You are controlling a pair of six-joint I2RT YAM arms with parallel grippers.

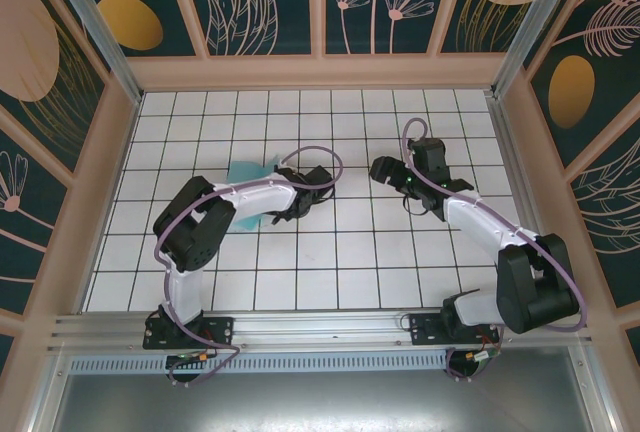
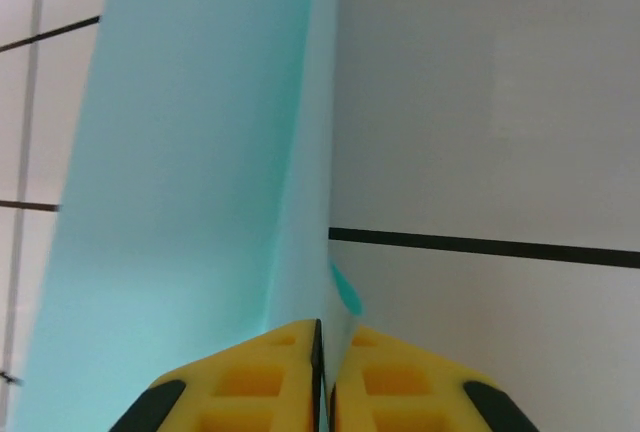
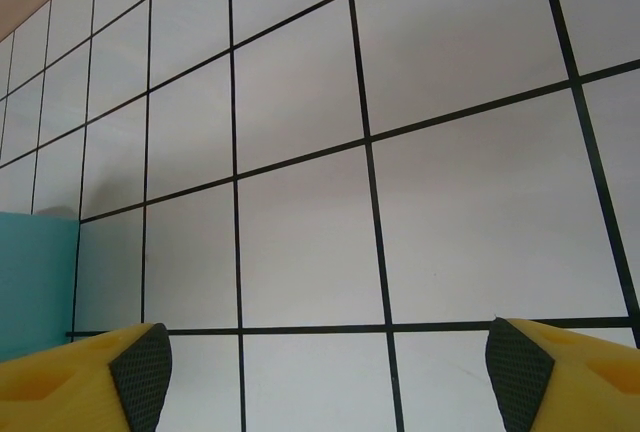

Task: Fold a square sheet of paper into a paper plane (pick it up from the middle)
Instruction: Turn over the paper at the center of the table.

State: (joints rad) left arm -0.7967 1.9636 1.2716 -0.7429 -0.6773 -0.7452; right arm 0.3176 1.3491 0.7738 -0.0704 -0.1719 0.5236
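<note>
Top external view showed the white gridded worktop (image 1: 400, 262) with both arms reaching over it. The left arm (image 1: 250, 202) was bent toward the middle and lay across the light-blue sheet of paper (image 1: 248, 170), which sat left of centre, most of it showing beyond the arm. The right hand (image 1: 384, 170) hung well apart from the paper, off to its right. In the right wrist view its fingers (image 3: 90, 372) stood wide apart with bare tiles between them and a patch of blue at the left edge. In the left wrist view the left hand (image 2: 324, 340) had its yellow pads (image 2: 265, 377) pressed almost together. A raised crease of the paper ran straight into the slit between them, so the hand looked clamped on that fold. I judged this a mid-fold step, a crease being pinched sharp, with no dart shape yet visible. The next move would call for letting go without dragging the thin sheet, with the right hand coming in to steady it.
</note>
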